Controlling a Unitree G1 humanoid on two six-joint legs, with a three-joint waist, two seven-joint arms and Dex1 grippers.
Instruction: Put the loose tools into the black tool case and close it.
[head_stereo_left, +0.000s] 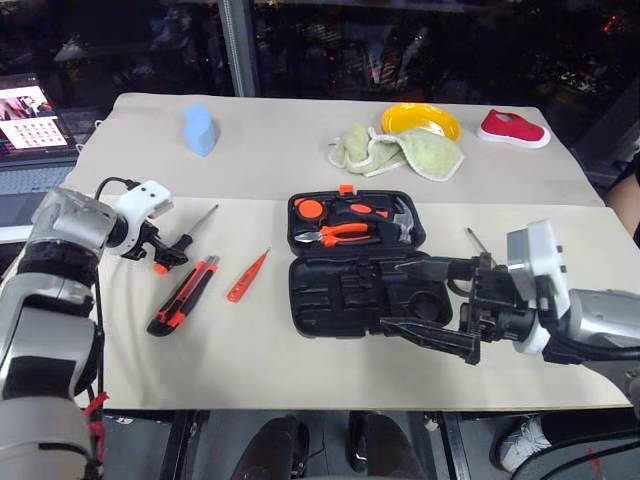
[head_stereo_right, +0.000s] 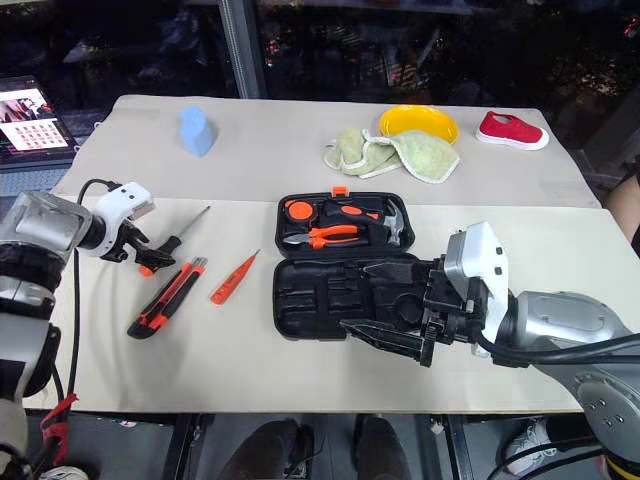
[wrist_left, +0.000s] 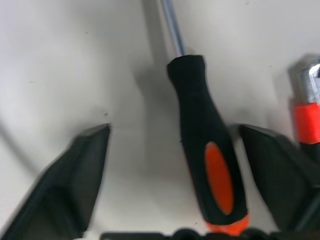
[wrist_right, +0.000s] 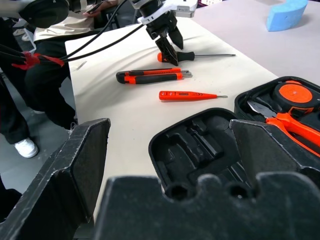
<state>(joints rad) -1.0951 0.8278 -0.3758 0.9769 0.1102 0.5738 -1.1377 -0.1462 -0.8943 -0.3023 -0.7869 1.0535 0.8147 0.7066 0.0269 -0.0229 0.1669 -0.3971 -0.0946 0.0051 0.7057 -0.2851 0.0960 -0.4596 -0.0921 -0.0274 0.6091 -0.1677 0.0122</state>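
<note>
While black tool case (head_stereo_left: 360, 270) lies open mid-table, left gripper (head_stereo_left: 165, 252) straddles handle of screwdriver (head_stereo_left: 188, 238), fingers spread, not yet closed; utility knife (head_stereo_left: 183, 295) and tester pen (head_stereo_left: 246, 276) lie beside; right gripper (head_stereo_left: 430, 300) hovers wide over case

Black tool case (head_stereo_left: 355, 268) lies wide open mid-table, near half's moulded slots bare. Left of it: slim orange tester pen (head_stereo_left: 246, 277), orange-and-black utility knife (head_stereo_left: 183, 295), then a black-and-orange screwdriver (head_stereo_left: 187, 238), all flat.
</note>
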